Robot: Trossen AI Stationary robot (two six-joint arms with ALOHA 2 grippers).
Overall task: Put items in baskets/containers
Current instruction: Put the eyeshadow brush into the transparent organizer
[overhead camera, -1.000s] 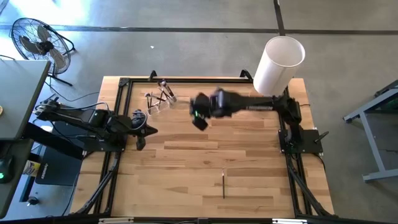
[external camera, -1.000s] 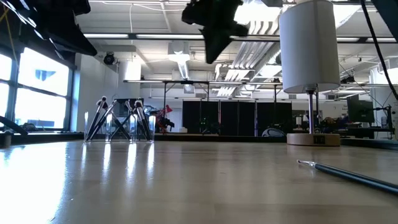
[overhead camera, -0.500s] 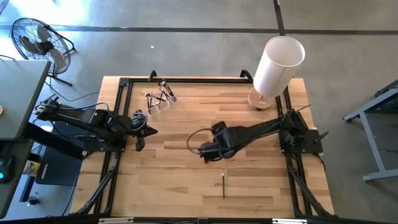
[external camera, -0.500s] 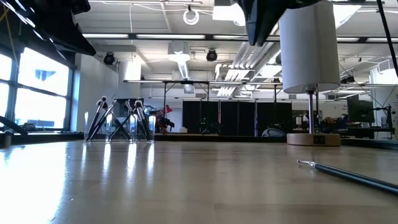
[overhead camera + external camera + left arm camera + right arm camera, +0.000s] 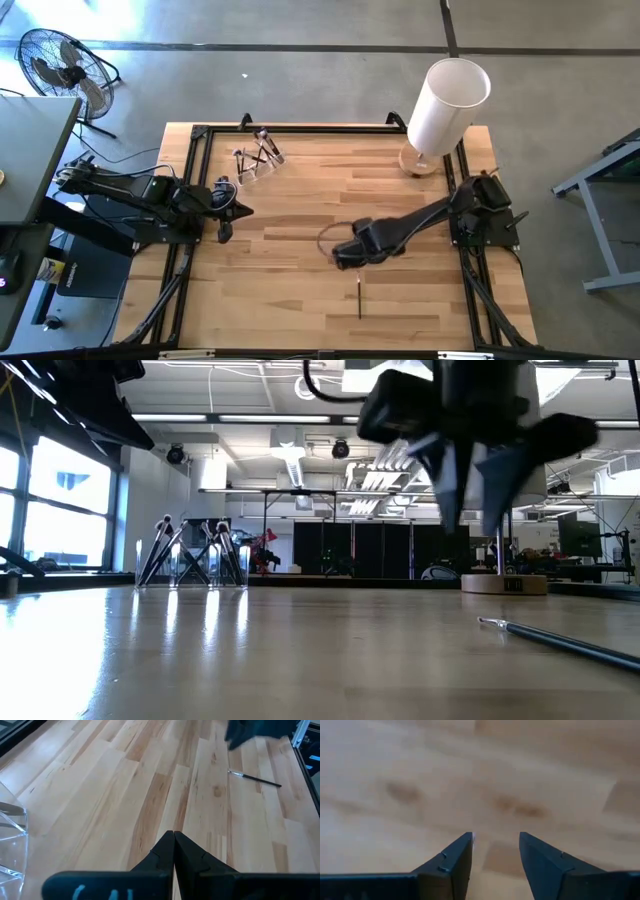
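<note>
- Tall white cylinder (image 5: 448, 104) on a round wooden base (image 5: 420, 162), at the table's (image 5: 300, 290) far right corner.
- Floor fan (image 5: 58, 68) beside the table.

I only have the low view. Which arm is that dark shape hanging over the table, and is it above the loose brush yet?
Observer: It is the right arm. The right gripper is above the far end of the loose brush.
Operator: Are its fingers open?
Observer: Yes, the right wrist view shows them apart, with only bare wood between.
Operator: And the left arm?
Observer: The left gripper sits shut near the table's left side, apart from the clear holder.
</note>
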